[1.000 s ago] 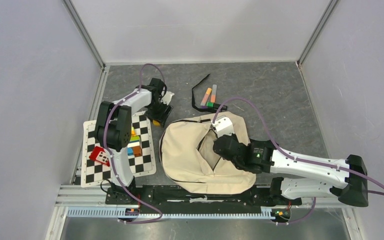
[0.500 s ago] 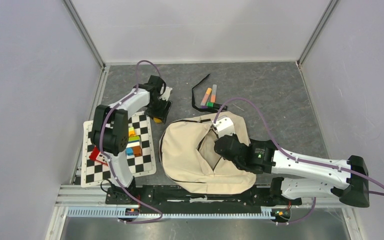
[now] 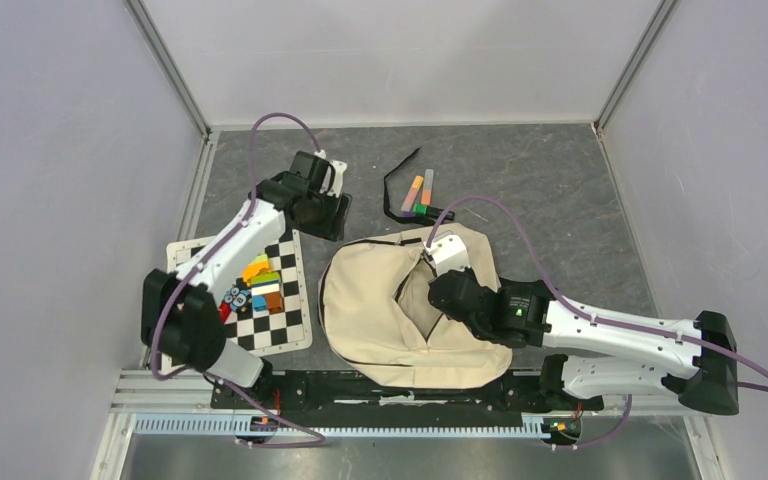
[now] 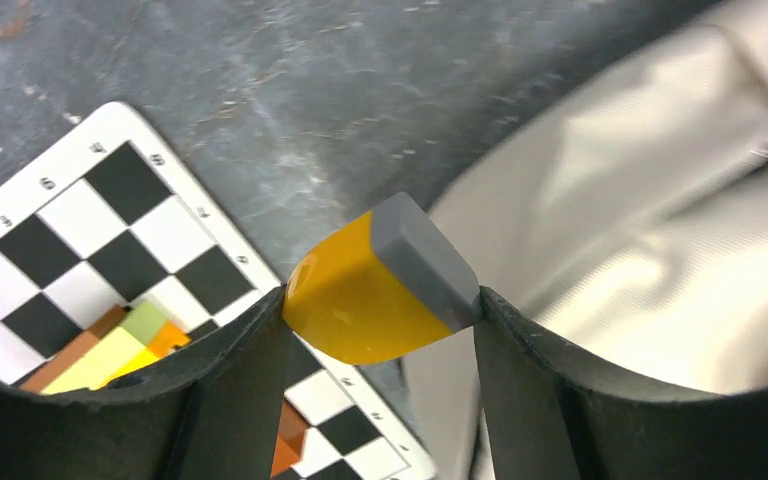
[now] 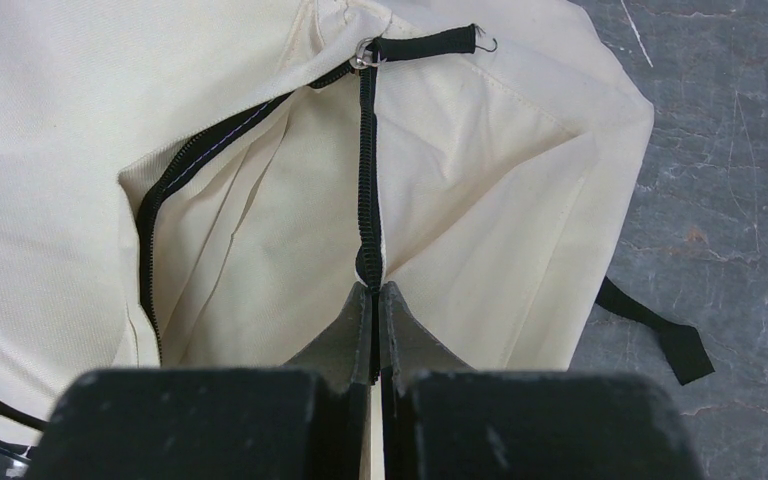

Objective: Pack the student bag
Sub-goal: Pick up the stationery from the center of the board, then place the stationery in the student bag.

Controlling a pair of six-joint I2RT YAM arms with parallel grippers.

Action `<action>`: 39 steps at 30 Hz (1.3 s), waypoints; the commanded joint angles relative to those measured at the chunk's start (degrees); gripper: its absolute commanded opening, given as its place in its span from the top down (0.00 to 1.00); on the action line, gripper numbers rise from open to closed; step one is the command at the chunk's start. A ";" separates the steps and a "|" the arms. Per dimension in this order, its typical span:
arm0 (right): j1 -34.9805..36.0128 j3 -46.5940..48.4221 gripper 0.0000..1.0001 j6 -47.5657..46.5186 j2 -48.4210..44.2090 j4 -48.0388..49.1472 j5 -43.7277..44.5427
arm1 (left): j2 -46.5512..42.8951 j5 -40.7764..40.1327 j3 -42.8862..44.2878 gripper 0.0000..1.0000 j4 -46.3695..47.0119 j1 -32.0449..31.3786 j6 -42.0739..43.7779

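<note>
The student bag (image 3: 370, 300) is a cream fabric backpack lying flat in front of the arms, its black zipper (image 5: 365, 170) undone and the pocket mouth gaping. My right gripper (image 5: 373, 292) is shut on the zipper edge of the bag (image 5: 490, 170) and holds that side of the opening up. My left gripper (image 4: 380, 315) is shut on a yellow block with a grey end (image 4: 365, 295), held in the air above the mat's corner beside the bag (image 4: 660, 200). In the top view the left gripper (image 3: 324, 208) sits just left of the bag's far end; the right gripper (image 3: 438, 283) is over the opening.
A black-and-white checkered mat (image 3: 288, 322) lies left of the bag with several coloured blocks (image 3: 260, 285) on it. Behind the bag lie orange and green markers (image 3: 420, 196) and a loose black strap (image 3: 396, 180). Walls close in the grey floor on three sides.
The left arm has swung its elbow out toward the near left, and its gripper has risen from the mat's far corner with the yellow block. The right arm has not moved.
</note>
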 commanded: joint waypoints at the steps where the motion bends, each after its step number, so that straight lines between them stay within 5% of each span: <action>1: 0.11 2.97 1.00 -0.89 -0.82 1.05 1.52 | -8.34 0.86 -2.34 0.53 -0.37 -7.72 -8.26; 15: 0.11 3.07 1.00 -1.18 -1.72 2.56 2.99 | -14.42 9.04 -12.81 0.53 11.30 -31.87 -27.14; 23: 0.10 2.32 1.00 -1.32 -3.02 4.48 2.16 | -9.97 10.56 -14.28 0.51 20.19 -36.08 -31.59; 31: 0.10 1.18 1.00 -0.60 -3.59 4.48 2.11 | -11.96 4.94 -15.95 0.24 23.83 -37.45 -33.19; 39: 0.14 1.35 1.00 -1.10 -2.93 5.05 1.79 | -17.14 4.83 -23.08 0.17 29.12 -37.52 -37.58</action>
